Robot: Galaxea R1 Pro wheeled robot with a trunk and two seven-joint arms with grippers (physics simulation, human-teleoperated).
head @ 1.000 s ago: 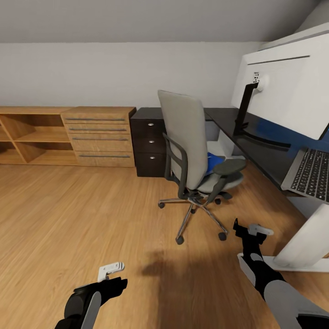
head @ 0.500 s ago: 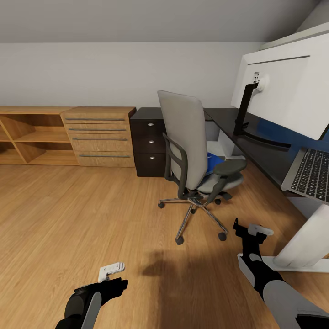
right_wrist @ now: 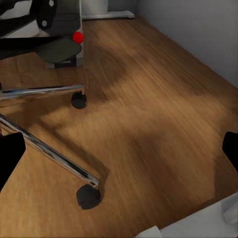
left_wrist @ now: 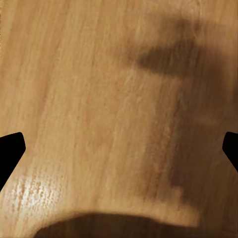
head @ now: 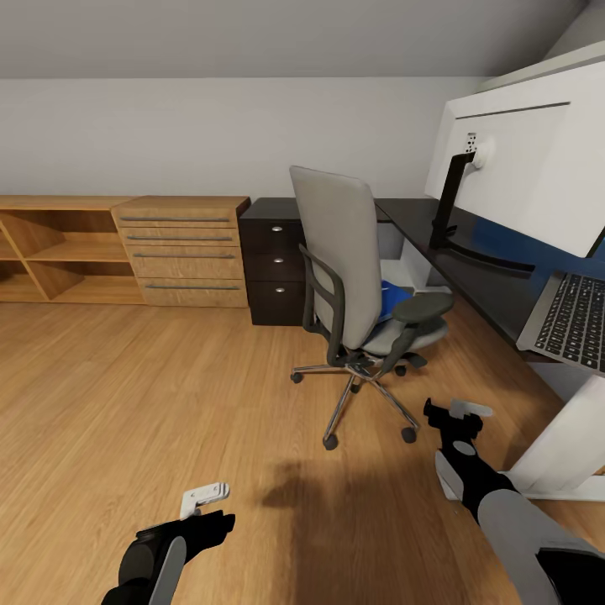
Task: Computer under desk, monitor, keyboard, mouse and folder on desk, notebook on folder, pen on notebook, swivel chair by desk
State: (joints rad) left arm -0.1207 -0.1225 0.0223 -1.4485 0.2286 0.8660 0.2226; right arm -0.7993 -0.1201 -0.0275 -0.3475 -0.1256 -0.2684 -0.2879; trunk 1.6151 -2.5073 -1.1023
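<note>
While parked short of the desk, seen from the head view:

Swivel chair point(head: 349, 286): grey tall back turned this way, black armrests, chrome star base on castors; on the floor just beside the desk, apart from both grippers.
Folder point(head: 390, 298): bright blue, lying on the chair seat, mostly hidden behind the backrest.
Desk point(head: 470, 281): matt black top, white leg at right.
Monitor point(head: 525, 164): white back facing the camera, black stand on ring base, standing on the desk.
Keyboard point(head: 573, 323): silver frame, dark keys, on the desk edge next to the monitor, partly cut off by the frame.
Right gripper point(head: 454, 418): low near the chair base, above the floor; right wrist view has dark fingertips at both edges, spread wide, nothing between, chrome legs and castors ahead.
Left gripper point(head: 204, 502): over bare floor; fingers wide apart in the left wrist view, empty.
Floor point(head: 151, 395): light wood planks.
Room: sloped grey walls, low wooden shelf units point(head: 118, 249) and black drawer unit point(head: 270, 260) along the far wall.
</note>
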